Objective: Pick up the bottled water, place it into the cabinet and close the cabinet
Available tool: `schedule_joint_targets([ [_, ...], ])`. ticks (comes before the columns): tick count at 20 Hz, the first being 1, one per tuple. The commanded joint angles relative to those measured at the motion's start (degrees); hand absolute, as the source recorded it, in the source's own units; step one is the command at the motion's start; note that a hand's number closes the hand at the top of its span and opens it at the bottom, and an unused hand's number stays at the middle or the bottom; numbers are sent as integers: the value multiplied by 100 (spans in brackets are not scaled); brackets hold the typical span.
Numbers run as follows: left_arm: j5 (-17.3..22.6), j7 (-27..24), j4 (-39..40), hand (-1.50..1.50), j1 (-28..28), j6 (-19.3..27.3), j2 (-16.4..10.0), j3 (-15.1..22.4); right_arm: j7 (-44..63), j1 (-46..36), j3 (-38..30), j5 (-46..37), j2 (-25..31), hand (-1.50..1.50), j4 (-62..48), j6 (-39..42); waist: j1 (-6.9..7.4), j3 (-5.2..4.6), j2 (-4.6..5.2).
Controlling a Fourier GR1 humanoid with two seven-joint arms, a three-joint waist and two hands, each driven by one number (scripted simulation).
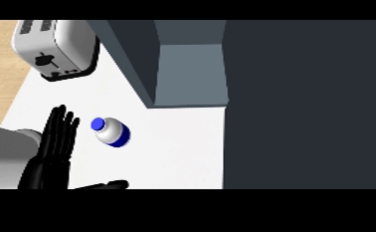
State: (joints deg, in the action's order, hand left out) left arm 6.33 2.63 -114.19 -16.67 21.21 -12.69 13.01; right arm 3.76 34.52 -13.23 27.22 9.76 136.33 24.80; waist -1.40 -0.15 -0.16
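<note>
— How far along?

— Barely begun, judging by the layout. Nothing lifted, nothing stowed, nothing closed.

— And the thing to be moved?

— Small white plastic water bottle (112, 132) with a blue cap and blue band, apparently upright on the plain white tabletop (176, 151). Untouched. Not in any grasp.

— Hand?

— Black left hand (46, 161) just left of the bottle, fingers (62, 126) straight and released, grasping nothing. Close beside the bottle but apart from it.

— Left to do?

— Practically everything, as a guess: closing round the bottle, lifting, carrying up and to the right of where the bottle stands into the paler grey recess (191, 71) of the tall dark grey cabinet (294, 101), then shutting it.

— Anything hidden or unclear?

— Plenty. No right hand anywhere in view. Below the bottle, at the scene's lower edge, a black digit (103, 184) cut off short; probably the left hand's thumb, but hard to say. Cabinet door impossible to pick out: the big dark slab right of the bottle could be door or cabinet top. Only part of the recess visible. Boxy silver toaster (51, 47) well above and left of the bottle, out of the way.
</note>
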Motion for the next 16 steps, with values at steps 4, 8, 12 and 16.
schedule_joint_targets([
  [4,296,-464,1384,-150,731,-221,117,-584,314,155,-504,1442,258,-150,765,-91,1,6,15],
  [8,506,-1134,2248,-150,638,-547,123,-881,304,498,-143,1121,27,-150,1037,-47,-17,-1,8],
  [12,426,-1224,2725,-150,913,-577,234,-851,399,344,-209,1333,181,-150,1135,-233,23,0,15],
  [16,715,-1584,3721,-150,1280,-1079,28,-1281,170,582,-186,1280,107,-150,1097,-49,-24,0,10],
])
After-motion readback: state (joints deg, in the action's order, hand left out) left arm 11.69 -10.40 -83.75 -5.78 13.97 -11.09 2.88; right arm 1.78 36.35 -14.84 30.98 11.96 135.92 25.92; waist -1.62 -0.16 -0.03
